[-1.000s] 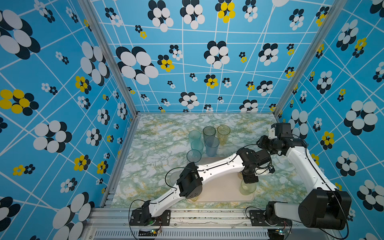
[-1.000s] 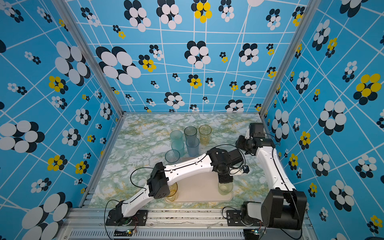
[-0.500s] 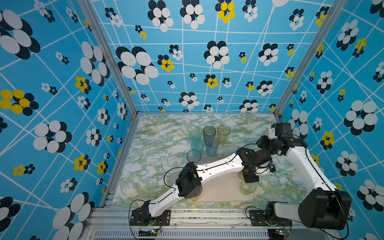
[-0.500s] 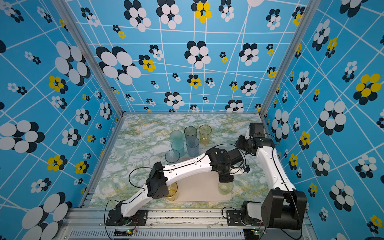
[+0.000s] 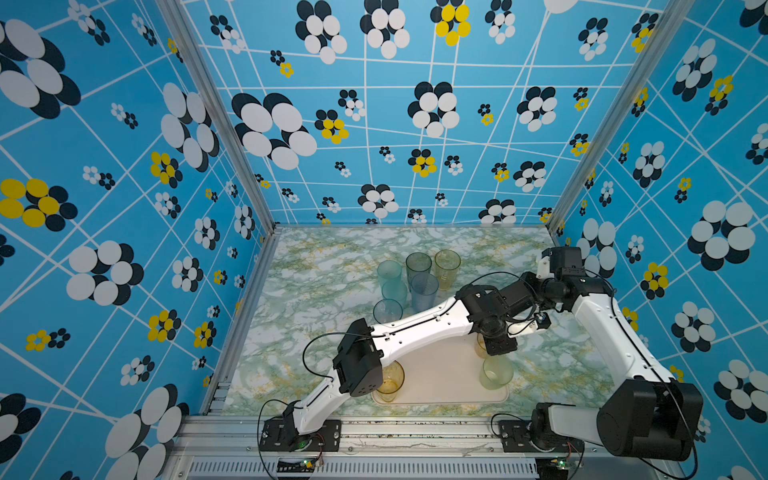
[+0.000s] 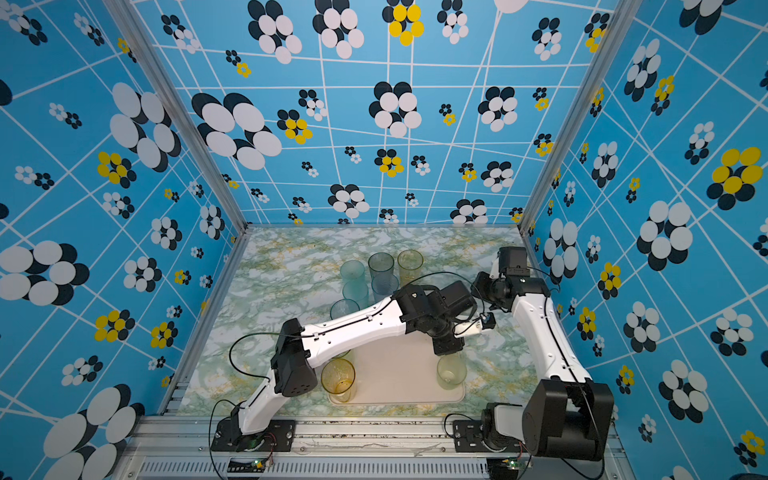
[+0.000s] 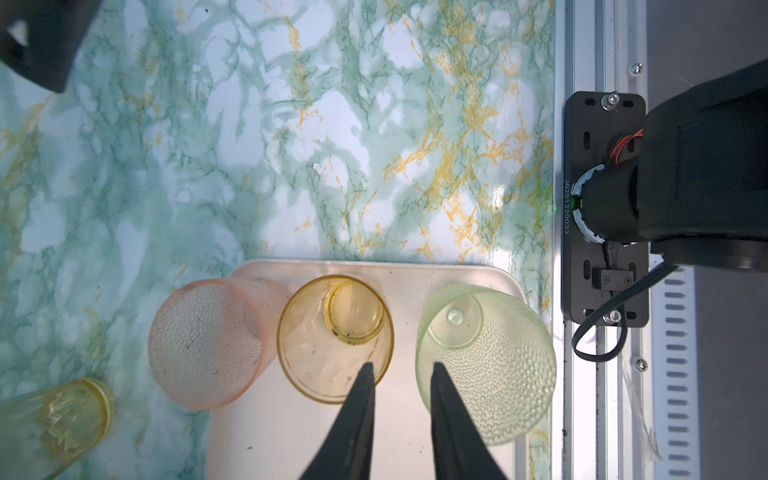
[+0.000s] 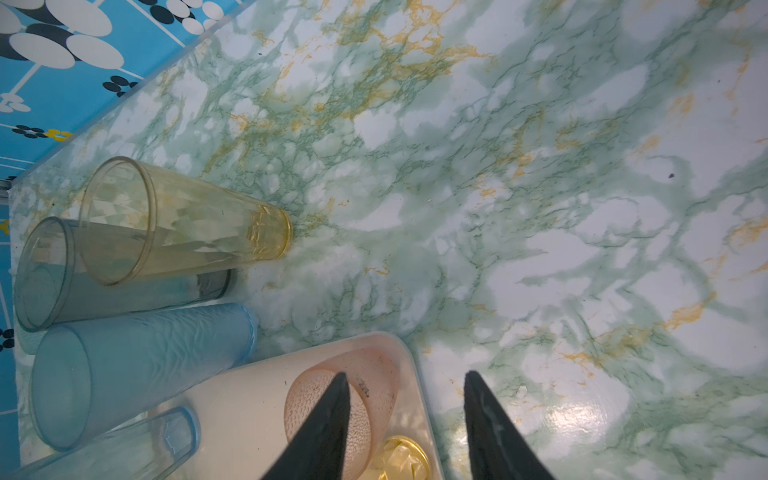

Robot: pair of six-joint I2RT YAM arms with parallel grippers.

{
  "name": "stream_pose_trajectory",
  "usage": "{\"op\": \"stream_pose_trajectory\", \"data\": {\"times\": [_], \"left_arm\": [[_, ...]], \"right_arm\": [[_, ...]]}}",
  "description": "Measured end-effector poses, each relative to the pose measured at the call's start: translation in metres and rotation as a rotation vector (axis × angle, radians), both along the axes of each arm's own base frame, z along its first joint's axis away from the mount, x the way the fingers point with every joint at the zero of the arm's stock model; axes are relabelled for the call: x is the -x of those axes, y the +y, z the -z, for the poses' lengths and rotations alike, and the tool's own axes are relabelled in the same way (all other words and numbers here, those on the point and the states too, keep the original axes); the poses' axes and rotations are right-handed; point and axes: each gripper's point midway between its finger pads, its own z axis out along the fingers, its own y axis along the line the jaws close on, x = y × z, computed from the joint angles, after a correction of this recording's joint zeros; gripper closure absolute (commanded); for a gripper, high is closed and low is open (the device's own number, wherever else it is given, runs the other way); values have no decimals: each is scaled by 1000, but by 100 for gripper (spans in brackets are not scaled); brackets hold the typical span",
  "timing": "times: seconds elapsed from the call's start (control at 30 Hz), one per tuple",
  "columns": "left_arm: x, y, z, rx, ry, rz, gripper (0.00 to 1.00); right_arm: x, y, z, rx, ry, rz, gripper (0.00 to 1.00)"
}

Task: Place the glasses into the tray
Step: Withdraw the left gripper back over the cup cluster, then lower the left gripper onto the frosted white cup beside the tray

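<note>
Although the left gripper (image 7: 401,368) hangs over the tray (image 7: 291,436) with its jaws slightly apart and empty, an amber glass (image 7: 336,338) stands just beside one finger, a pale green glass (image 7: 486,365) beside the other, and a pink glass (image 7: 208,343) further off. The right gripper (image 8: 406,376), about half open and empty, is above the tray's corner. Tall glasses (image 5: 418,268) wait on the table (image 5: 316,266), well beyond both. They look light, stiff and slick, so pinching the wall at the rim seems best. In both top views the left arm (image 5: 415,328) covers the pink glass.

Left arm (image 6: 353,328) stretched over the tray (image 6: 399,374)
Amber glass (image 6: 338,376) and pale green glass (image 6: 451,371) stand on it; tall glasses (image 6: 381,266) cluster behind on the marbled surface (image 6: 291,266).
</note>
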Motion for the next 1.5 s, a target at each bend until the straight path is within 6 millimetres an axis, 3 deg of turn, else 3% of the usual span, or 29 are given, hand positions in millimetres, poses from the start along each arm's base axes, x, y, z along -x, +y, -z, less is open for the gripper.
{"op": "stream_pose_trajectory", "data": {"times": [0.17, 0.27, 0.33, 0.5, 0.73, 0.87, 1.0, 1.17, 1.27, 1.4, 1.5], "left_arm": [[-18, 23, -30, 98, -15, -91, 74], [-39, 49, -58, 188, -25, -192, 74], [-58, 73, -77, 244, -32, -280, 74], [-106, 155, -118, 327, -91, -550, 75], [-108, 255, -143, 336, -150, -815, 75], [-108, 322, -129, 305, -143, -1006, 75], [-102, 360, -94, 233, -83, -1132, 75], [-85, 378, -36, 103, 52, -1231, 76], [-72, 380, -11, 55, 131, -1261, 76], [-56, 386, 14, 0, 210, -1306, 76], [-42, 389, 22, 0, 260, -1331, 77]], "right_arm": [[4, 0, 5, 0, 10, -1, 53], [5, 0, 7, 4, 15, -6, 53], [5, 0, 8, 7, 15, -9, 53], [7, -1, 6, 14, 7, -17, 53], [12, 1, 1, 12, -13, -33, 53], [13, 2, 0, 14, -19, -40, 53], [14, 4, 2, 6, -14, -51, 53], [16, 7, 6, -11, -6, -62, 53], [17, 9, 6, -19, -7, -68, 53], [19, 10, 9, -26, 2, -72, 53], [19, 11, 10, -29, 4, -74, 53]]}}
